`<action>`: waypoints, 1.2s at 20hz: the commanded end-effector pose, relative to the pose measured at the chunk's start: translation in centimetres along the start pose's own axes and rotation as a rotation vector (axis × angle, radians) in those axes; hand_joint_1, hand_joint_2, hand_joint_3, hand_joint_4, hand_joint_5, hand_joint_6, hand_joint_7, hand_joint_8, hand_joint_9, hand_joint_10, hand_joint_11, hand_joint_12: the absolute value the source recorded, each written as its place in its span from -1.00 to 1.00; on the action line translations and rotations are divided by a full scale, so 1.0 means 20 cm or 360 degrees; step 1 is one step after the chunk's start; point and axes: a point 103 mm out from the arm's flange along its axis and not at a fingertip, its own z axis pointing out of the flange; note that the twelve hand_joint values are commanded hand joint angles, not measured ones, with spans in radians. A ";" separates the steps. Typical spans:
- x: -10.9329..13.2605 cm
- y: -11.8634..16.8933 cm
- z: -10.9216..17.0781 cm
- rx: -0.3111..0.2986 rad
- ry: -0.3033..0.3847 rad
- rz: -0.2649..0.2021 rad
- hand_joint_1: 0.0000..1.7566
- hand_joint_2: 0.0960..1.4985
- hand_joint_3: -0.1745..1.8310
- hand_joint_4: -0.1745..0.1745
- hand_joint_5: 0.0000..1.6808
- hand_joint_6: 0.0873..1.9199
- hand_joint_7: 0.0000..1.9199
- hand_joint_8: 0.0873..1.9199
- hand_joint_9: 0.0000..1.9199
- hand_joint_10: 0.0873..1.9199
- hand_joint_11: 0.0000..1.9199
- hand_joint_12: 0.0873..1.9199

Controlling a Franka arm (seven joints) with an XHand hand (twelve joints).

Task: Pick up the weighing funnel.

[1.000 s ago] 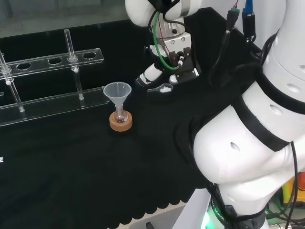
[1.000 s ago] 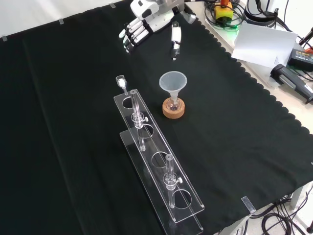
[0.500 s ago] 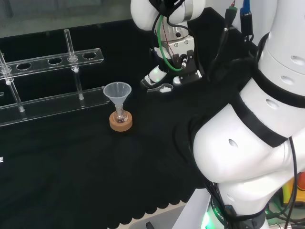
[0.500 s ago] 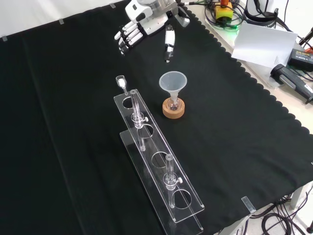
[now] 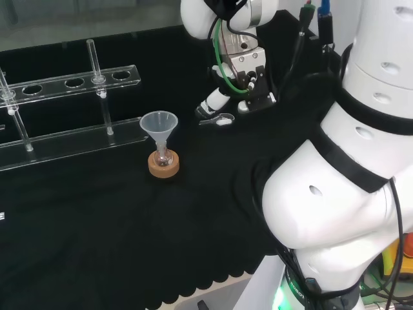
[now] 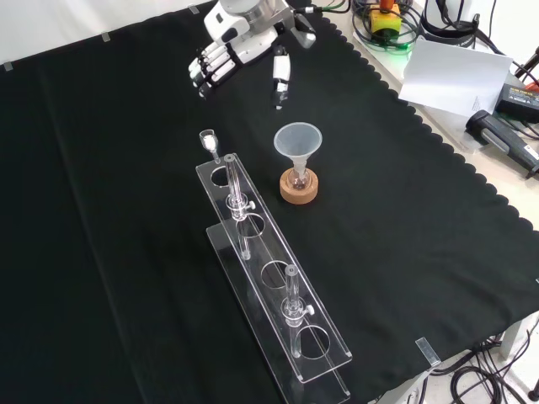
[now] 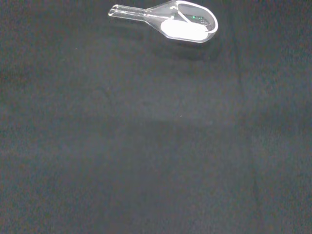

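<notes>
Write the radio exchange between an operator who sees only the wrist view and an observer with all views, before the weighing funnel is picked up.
Operator: The weighing funnel lies on the cloth. Is the hand open?
Observer: Yes. In the front view the hand has straight fingers and holds nothing.
Operator: What stands nearby?
Observer: In the head view the funnel, on its cork ring, stands left of the weighing funnel, apart from it.
</notes>
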 end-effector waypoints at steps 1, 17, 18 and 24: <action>-0.08 0.12 0.05 -0.0002 -0.0028 0.0006 -0.51 -0.26 -0.81 0.24 -1.00 -1.00 -1.00 -1.00 -1.00 -1.00 -1.00 -1.00; -0.16 0.28 0.02 -0.0062 -0.0014 -0.0014 -0.44 -0.23 -0.80 0.18 -1.00 -1.00 -0.92 -1.00 -0.91 -1.00 -1.00 -1.00; -0.16 0.28 0.01 -0.0061 -0.0014 -0.0018 -0.44 -0.23 -0.80 0.18 -1.00 -1.00 -0.91 -1.00 -0.91 -1.00 -1.00 -1.00; -0.22 0.28 0.05 -0.0077 0.0001 -0.0041 -0.44 -0.22 -0.80 0.16 -1.00 -1.00 -0.89 -1.00 -0.89 -1.00 -1.00 -1.00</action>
